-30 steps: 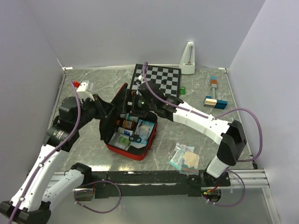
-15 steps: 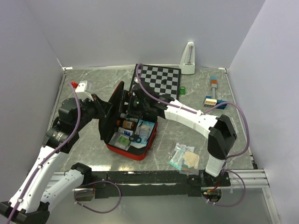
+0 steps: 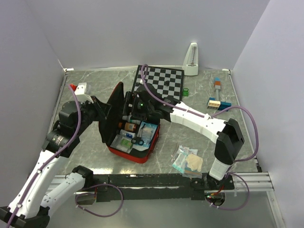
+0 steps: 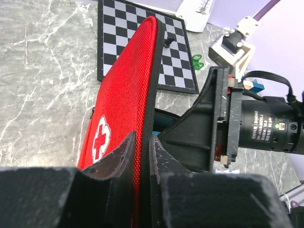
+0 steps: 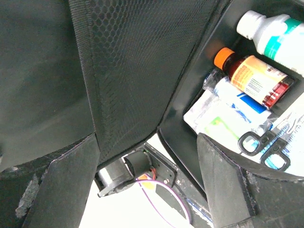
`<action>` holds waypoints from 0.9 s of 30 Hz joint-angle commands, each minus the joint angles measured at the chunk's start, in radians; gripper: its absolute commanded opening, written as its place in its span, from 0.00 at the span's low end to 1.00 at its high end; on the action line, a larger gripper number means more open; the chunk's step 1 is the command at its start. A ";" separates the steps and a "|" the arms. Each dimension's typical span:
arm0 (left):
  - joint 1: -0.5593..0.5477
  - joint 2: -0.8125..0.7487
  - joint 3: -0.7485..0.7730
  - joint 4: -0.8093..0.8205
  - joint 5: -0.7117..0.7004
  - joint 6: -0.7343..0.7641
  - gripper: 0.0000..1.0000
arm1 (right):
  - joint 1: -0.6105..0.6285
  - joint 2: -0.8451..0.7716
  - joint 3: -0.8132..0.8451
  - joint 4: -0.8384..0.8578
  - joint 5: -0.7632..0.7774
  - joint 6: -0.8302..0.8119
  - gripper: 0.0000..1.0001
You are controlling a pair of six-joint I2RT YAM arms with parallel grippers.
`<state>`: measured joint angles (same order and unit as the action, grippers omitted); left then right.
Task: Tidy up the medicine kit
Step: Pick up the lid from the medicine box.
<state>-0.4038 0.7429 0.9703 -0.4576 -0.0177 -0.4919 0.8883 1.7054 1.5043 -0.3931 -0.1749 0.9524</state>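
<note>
One amber bottle [image 5: 254,78] and scissors [image 5: 263,147] lay in the medicine kit [image 3: 137,155]; my left hand [image 4: 142,147] pinched its lid [image 4: 123,95], right hand [image 5: 147,159] open.

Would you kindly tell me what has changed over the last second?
The left gripper, shut on the lid of the medicine kit, has pulled it slightly further left, opening the kit wider. The right gripper, open, has stayed close to the lid's lining. The kit's base and the chessboard stayed put.

Upright lid [image 3: 112,113] left of medicine kit [image 3: 136,157]
</note>
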 commanded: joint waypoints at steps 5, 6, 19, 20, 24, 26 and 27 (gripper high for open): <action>-0.003 -0.014 0.011 0.027 -0.030 0.007 0.01 | 0.000 -0.062 0.002 -0.044 0.037 -0.030 0.91; -0.003 -0.013 0.015 0.027 -0.030 0.007 0.01 | 0.000 -0.066 0.002 -0.044 0.038 -0.032 0.91; -0.003 -0.004 0.021 0.025 -0.018 0.001 0.01 | 0.000 -0.095 -0.003 -0.043 0.017 -0.037 0.95; -0.003 -0.005 0.018 0.027 -0.018 0.000 0.01 | 0.000 -0.099 -0.003 -0.043 0.017 -0.037 0.95; -0.003 -0.004 0.013 0.025 -0.016 0.001 0.01 | -0.002 -0.112 0.002 -0.047 0.017 -0.041 0.95; -0.003 -0.004 0.010 0.022 -0.016 0.001 0.01 | -0.003 -0.116 0.008 -0.053 0.017 -0.046 0.95; -0.003 -0.004 0.008 0.020 -0.021 -0.002 0.01 | -0.003 -0.125 0.010 -0.064 0.020 -0.052 0.96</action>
<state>-0.4053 0.7441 0.9703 -0.4576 -0.0273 -0.4900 0.8879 1.6573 1.5005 -0.4408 -0.1658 0.9192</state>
